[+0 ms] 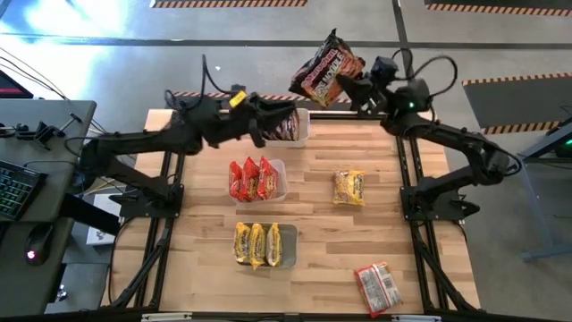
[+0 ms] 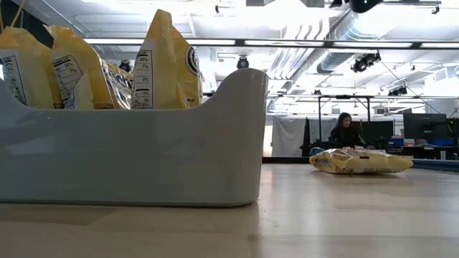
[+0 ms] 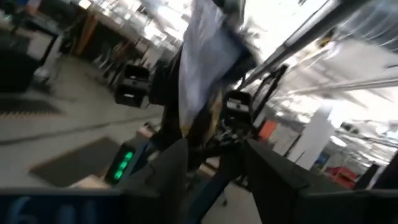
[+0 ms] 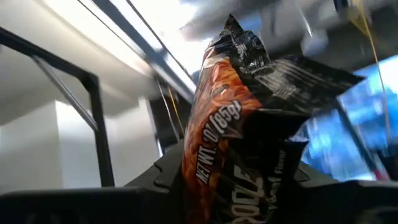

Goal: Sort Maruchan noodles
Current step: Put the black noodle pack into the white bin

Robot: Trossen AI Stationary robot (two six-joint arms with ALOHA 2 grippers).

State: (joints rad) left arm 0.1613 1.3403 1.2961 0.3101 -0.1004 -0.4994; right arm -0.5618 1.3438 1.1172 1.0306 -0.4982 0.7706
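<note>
R claw (image 1: 355, 88) gripping dark packet (image 1: 327, 70) aloft, L claw (image 1: 288, 121) over far tub (image 1: 302, 134)

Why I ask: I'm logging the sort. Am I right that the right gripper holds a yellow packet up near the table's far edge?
Not yellow. The high view shows the right gripper holding a dark brown packet up near the table's far edge; the right wrist view shows the same packet.

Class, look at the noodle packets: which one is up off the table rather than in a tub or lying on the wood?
The dark brown packet, pinched in the right gripper past the table's far edge. All others sit in tubs or lie flat.
</note>
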